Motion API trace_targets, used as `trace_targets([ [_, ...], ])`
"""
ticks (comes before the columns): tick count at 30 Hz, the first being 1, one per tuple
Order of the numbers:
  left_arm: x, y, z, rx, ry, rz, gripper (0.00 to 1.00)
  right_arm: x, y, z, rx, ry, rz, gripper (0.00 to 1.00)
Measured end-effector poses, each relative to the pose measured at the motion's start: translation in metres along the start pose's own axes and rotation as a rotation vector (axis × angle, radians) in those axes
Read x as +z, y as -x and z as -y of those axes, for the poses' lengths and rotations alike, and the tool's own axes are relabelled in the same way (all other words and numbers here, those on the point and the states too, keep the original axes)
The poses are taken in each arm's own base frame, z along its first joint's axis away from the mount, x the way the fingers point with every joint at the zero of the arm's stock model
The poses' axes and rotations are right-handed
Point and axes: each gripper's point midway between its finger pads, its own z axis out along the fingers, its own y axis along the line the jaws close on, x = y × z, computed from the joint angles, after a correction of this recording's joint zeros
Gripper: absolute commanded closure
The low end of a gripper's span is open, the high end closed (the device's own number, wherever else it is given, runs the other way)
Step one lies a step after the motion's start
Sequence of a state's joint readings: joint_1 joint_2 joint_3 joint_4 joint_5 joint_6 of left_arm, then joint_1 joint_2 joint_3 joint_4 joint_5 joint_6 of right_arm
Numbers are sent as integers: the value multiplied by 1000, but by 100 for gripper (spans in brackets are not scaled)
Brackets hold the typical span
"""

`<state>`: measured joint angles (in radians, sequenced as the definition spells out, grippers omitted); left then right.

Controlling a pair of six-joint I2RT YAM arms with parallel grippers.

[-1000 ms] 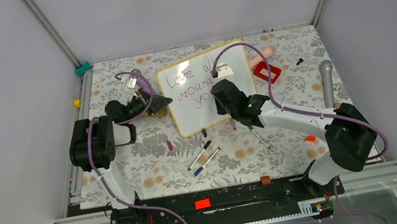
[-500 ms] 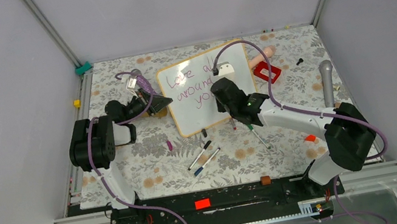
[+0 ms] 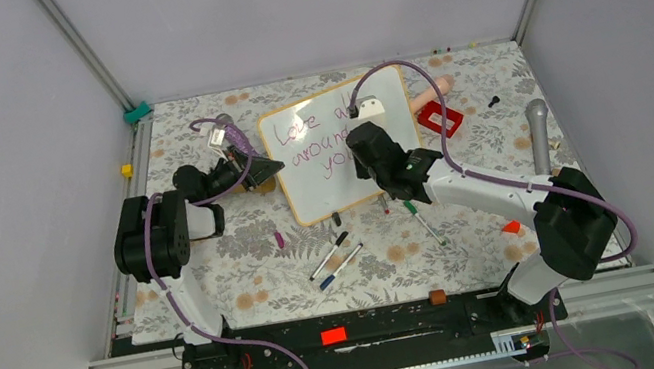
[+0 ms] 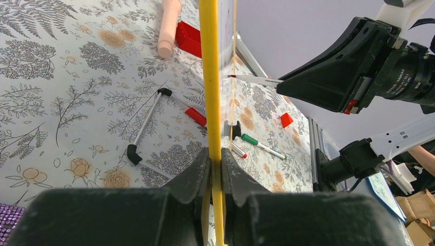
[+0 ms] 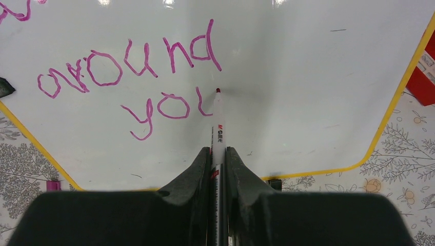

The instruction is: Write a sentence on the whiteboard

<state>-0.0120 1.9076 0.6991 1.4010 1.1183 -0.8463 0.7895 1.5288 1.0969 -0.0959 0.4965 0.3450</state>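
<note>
The whiteboard point(image 3: 320, 196) stands tilted on the floral table, white with a thin yellow-orange frame. On it the sentence point(image 3: 315, 138) in pink cursive reads "Love all around you". My left gripper point(image 3: 269, 168) is shut on the board's left frame edge point(image 4: 210, 77), its jaws pinching the frame point(image 4: 216, 160). My right gripper point(image 5: 218, 154) is shut on a white marker point(image 5: 218, 128). The marker's red tip touches the board just right of the "u" stroke in "you" point(image 5: 164, 110). From above, the right gripper point(image 3: 365, 163) covers the ends of the written lines.
Loose markers point(image 3: 335, 254) lie in front of the board, and a green-capped one point(image 3: 425, 221) lies under my right arm. A red block point(image 3: 440, 118) and a beige cylinder point(image 3: 434, 89) sit right of the board. A grey microphone point(image 3: 538, 135) lies at far right.
My right gripper has slid the marker a little toward the far side of the board, drawing the upstroke of the "u". The left gripper and the board have stayed still.
</note>
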Motion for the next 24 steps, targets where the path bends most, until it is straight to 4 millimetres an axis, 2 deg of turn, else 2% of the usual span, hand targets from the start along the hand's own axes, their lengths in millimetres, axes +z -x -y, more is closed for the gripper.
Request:
trace_targets([
  [24,0,0,0,0,0,0,100,1,-1,-1,17,6,-7,100],
])
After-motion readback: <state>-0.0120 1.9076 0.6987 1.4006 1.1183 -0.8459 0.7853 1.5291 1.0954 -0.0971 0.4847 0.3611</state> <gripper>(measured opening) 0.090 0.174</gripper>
